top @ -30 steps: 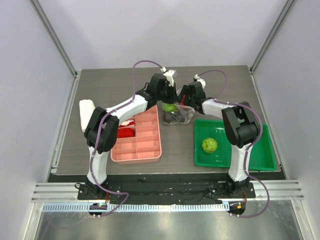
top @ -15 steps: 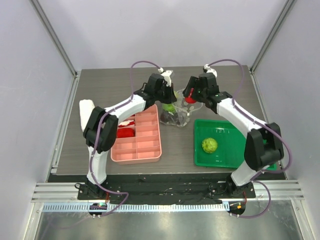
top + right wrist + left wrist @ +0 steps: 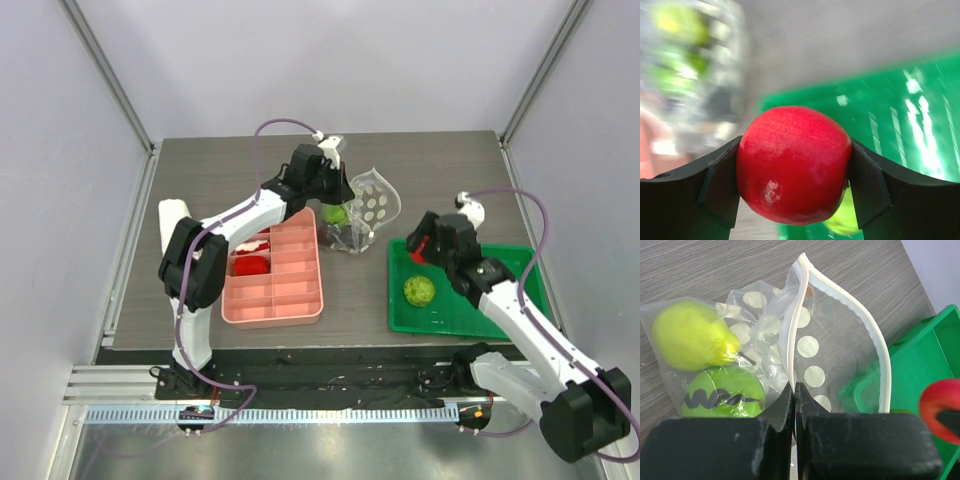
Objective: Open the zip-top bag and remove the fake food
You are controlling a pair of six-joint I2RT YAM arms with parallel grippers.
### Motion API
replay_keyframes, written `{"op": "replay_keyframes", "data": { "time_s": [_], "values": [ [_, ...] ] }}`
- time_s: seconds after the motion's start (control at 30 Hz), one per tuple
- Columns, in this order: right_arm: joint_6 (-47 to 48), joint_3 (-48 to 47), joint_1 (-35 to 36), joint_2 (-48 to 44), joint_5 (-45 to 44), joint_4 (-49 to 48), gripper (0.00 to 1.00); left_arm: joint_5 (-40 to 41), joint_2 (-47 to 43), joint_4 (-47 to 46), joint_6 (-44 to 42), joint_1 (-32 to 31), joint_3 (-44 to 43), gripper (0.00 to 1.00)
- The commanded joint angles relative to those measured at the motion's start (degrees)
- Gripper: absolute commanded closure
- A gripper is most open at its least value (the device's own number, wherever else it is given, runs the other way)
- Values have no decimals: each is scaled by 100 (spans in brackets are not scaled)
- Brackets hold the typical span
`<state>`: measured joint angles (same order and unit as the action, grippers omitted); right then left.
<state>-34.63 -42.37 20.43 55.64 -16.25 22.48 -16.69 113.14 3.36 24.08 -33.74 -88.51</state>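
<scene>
My left gripper [image 3: 795, 389] is shut on the white zip edge of the dotted clear zip-top bag [image 3: 830, 350], holding its mouth up and open above the table. Inside the bag lie a yellow-green pear [image 3: 687, 340] and a green piece with a black squiggle [image 3: 722, 397]. In the top view the bag [image 3: 372, 203] hangs from the left gripper [image 3: 338, 186]. My right gripper [image 3: 795, 175] is shut on the red apple [image 3: 790, 150], over the left end of the green tray [image 3: 505, 325]. A round bumpy green fruit [image 3: 419, 291] sits in that tray.
A pink divided tray [image 3: 290, 295] with red pieces [image 3: 250, 265] lies left of the bag. A white object [image 3: 172, 215] rests near the table's left edge. The green tray's wall [image 3: 935, 350] stands close to the right of the bag.
The right gripper has drawn the red apple out of the bag and swung right and nearer, over the green tray. The left gripper still holds the bag, whose flap now stands up.
</scene>
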Motion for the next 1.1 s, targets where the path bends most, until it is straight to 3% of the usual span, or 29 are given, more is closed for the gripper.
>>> {"op": "replay_keyframes", "data": {
  "time_s": [0.0, 0.17, 0.27, 0.3, 0.4, 0.47, 0.73, 0.83, 0.93, 0.97, 1.03, 1.07],
  "values": [
    [-703, 878, -240, -545, -870, -23, 64, -151, -389, -256, 106, -10, 88, 100],
    [-527, 1038, -575, -36, -398, -121, 60, -203, -451, -230, 88, -19, 150, 100],
    [-422, 1125, -566, 105, -108, -305, 47, -273, -460, -256, 106, -45, 185, 100],
    [-378, 1169, -566, 88, 94, -393, 33, -291, -460, -265, 106, -54, 185, 100],
    [-185, 1196, -566, -70, 262, -393, 9, -370, -468, -283, 106, -80, 150, 100],
    [-19, 1135, -566, -289, 236, -263, 0, -414, -495, -309, 141, -89, 141, 100],
    [650, 99, -110, -633, 131, 187, 0, -520, -732, -300, 124, -142, 106, 100],
    [1037, -578, 286, -274, 322, -50, 8, -502, -776, -309, 115, -212, 106, 100],
    [1090, -1333, 304, 534, 859, -217, 21, -493, -741, -309, 141, -265, 53, 100],
    [1038, -1640, 313, 875, 1078, -322, 32, -502, -715, -309, 159, -265, 36, 100],
    [880, -1835, 313, 1202, 1168, -533, 41, -493, -697, -309, 211, -274, 0, 100],
    [827, -2071, 322, 1361, 977, -578, 53, -459, -714, -309, 203, -283, -8, 100]
  ]
}}
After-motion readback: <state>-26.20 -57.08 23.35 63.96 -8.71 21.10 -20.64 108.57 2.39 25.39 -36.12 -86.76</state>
